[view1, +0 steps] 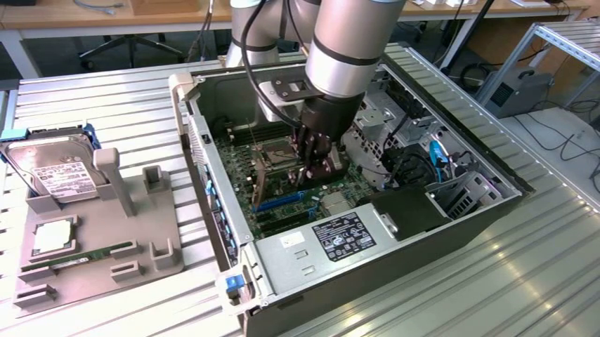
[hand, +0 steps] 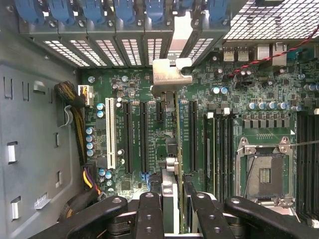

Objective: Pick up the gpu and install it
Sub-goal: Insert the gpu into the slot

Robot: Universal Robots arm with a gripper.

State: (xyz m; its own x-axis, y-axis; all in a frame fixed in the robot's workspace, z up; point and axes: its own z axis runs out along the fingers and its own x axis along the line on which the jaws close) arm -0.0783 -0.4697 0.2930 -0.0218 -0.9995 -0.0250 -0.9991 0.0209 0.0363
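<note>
Gripper [hand: 172, 209] holds gpu [hand: 171, 129] edge-on — slots [hand: 142, 134] flanking, motherboard [hand: 259, 99] beneath.

One open computer case [view1: 468, 210] lies on the table, with one arm's gripper [view1: 314, 165] inside it holding one gpu [hand: 171, 149]. At about nine o'clock from the case sits one grey holder tray [view1: 94, 277] carrying one hard drive [view1: 61, 172], one processor [view1: 53, 235] and one green memory stick [view1: 80, 258].
</note>
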